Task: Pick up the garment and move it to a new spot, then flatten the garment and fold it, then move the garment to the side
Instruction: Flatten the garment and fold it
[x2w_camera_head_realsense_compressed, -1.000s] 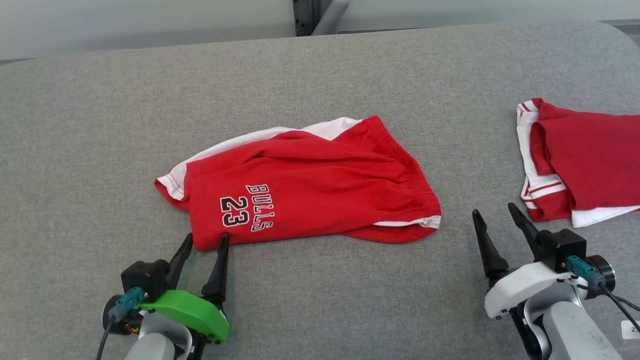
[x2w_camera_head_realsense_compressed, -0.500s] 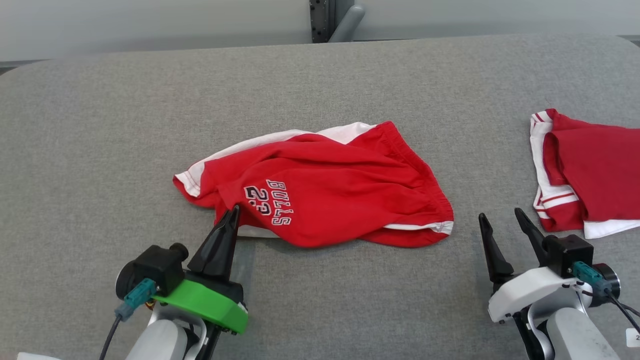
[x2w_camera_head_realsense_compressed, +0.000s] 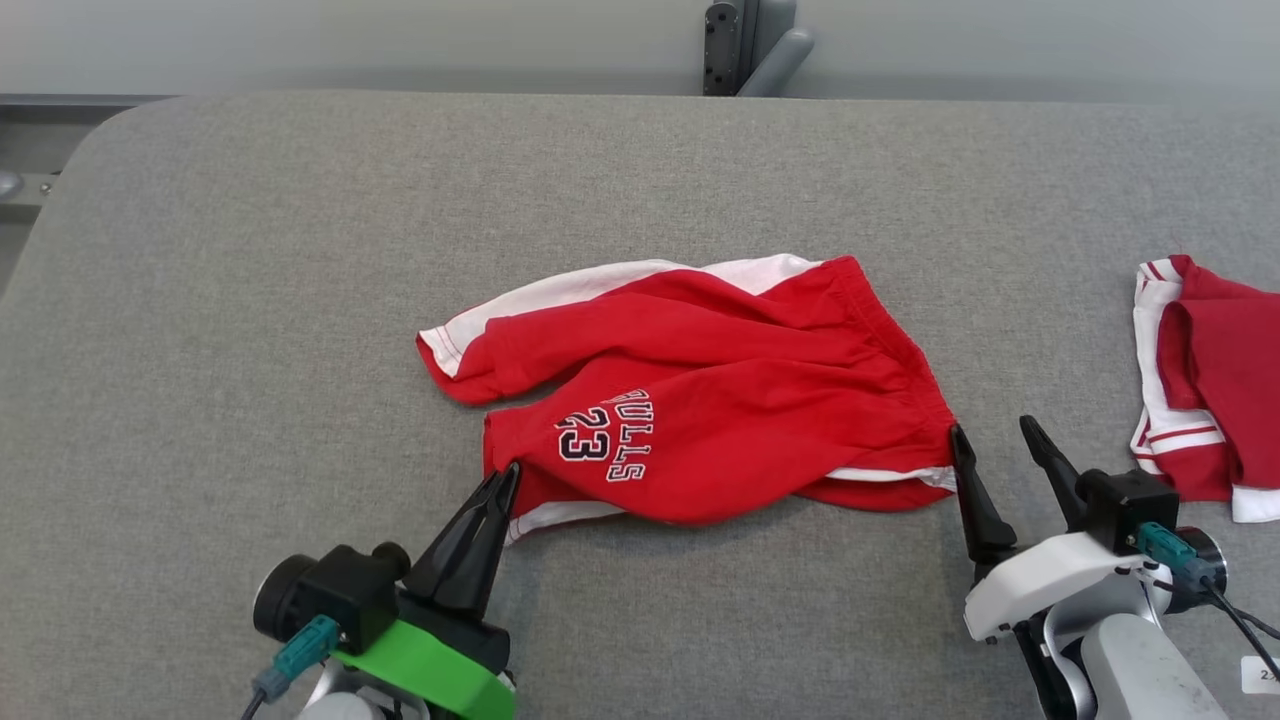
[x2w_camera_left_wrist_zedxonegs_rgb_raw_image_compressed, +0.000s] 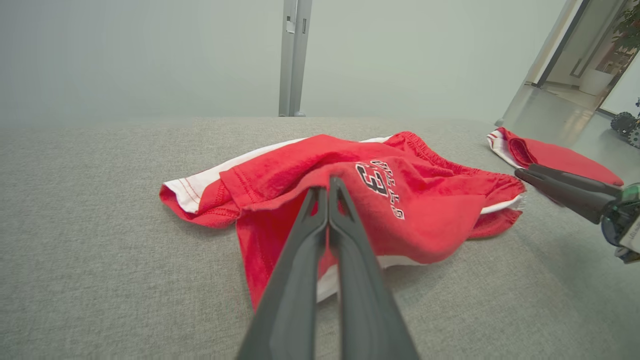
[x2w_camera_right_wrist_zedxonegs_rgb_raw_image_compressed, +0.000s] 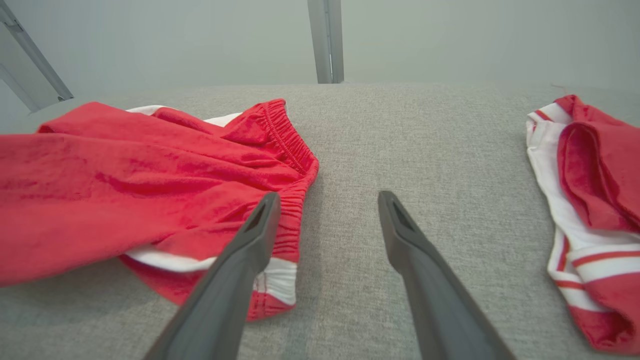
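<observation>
- The grey table (x2w_camera_head_realsense_compressed: 250, 300) runs edge to edge across the head view, with plenty of bare padding for carrying cloth to a fresh spot.
- The red shorts (x2w_camera_head_realsense_compressed: 740, 400) lie crumpled in the middle of the frame. A white lining peeks out along the top edge, and the elastic waistband faces right. They're far from flat, so I'd say this is the flattening stage.
- A second red garment (x2w_camera_head_realsense_compressed: 1200, 400) sits folded at the right edge, well apart and out of the way.
- The right gripper (x2w_camera_head_realsense_compressed: 993, 428), lower right, has its fingers spread wide and empty. It's parked just beside the waistband, I'd guess ready to take that end. From the head view one finger looks to brush the cloth, though I can't be sure it touches.
- The left gripper (x2w_camera_head_realsense_compressed: 508, 472), lower left of centre, has its fingers pinched together on the leg hem. In its own wrist view the corner tents up at the tips, so there's a real bite on the fabric.
- The lettering (x2w_camera_head_realsense_compressed: 607, 447) by that corner is skewed, pulled by the pinch.
</observation>
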